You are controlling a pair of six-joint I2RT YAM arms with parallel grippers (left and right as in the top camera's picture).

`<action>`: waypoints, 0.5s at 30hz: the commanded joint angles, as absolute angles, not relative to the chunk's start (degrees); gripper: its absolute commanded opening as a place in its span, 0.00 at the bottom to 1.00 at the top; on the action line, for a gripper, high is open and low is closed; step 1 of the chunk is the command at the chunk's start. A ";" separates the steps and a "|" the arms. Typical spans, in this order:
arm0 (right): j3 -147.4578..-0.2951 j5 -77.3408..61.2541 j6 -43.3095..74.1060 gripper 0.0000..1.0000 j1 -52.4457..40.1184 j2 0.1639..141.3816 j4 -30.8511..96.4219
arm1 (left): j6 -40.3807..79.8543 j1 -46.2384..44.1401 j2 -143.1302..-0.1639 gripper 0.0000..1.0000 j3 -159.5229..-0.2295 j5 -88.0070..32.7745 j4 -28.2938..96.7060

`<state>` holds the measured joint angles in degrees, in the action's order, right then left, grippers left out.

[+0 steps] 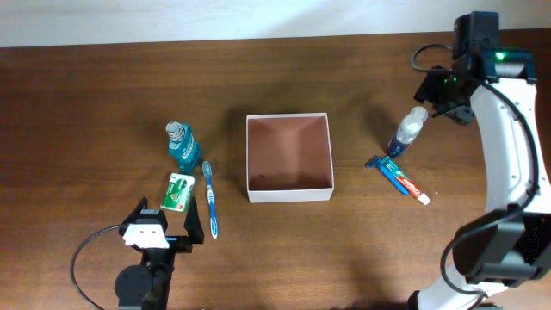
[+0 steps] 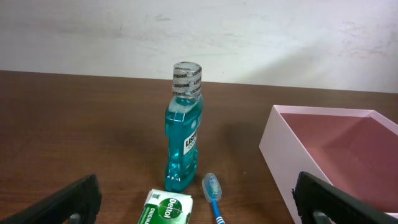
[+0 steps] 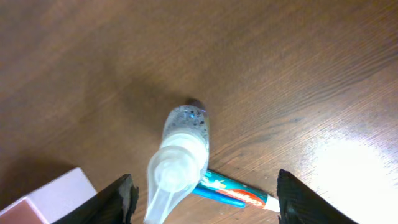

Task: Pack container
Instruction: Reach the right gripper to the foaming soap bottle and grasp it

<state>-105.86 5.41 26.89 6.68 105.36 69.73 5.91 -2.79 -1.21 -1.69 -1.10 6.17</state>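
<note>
The container (image 1: 289, 191), a square white-walled box with a reddish-brown floor, sits mid-table and holds nothing; its corner shows in the left wrist view (image 2: 283, 146). Left of it are a blue mouthwash bottle (image 1: 182, 146), a green soap pack (image 1: 178, 192) and a blue toothbrush (image 1: 210, 200). Right of it are a clear pump bottle (image 1: 406, 132) and a toothpaste tube (image 1: 402, 179). My left gripper (image 1: 164, 231) is open, low near the front edge, just short of the soap (image 2: 166, 209). My right gripper (image 1: 443, 90) is open above the pump bottle (image 3: 177, 158).
The mouthwash bottle (image 2: 183, 127) stands upright ahead of the left gripper, the toothbrush (image 2: 212, 193) lying to its right. The toothpaste tube (image 3: 233, 193) lies just in front of the pump bottle. A white wall bounds the table's far edge.
</note>
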 commanded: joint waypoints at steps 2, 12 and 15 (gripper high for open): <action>-106.02 4.69 27.53 0.59 6.79 107.68 70.35 | 6.42 -2.46 -0.67 0.99 -1.23 -1.74 5.96; -106.02 0.19 27.53 0.61 6.17 111.09 70.74 | 6.42 -2.46 -0.67 0.99 -1.23 -1.76 5.96; -106.02 0.21 27.53 0.61 5.54 111.13 69.78 | 6.42 -2.46 -0.67 0.99 -1.23 -1.76 5.98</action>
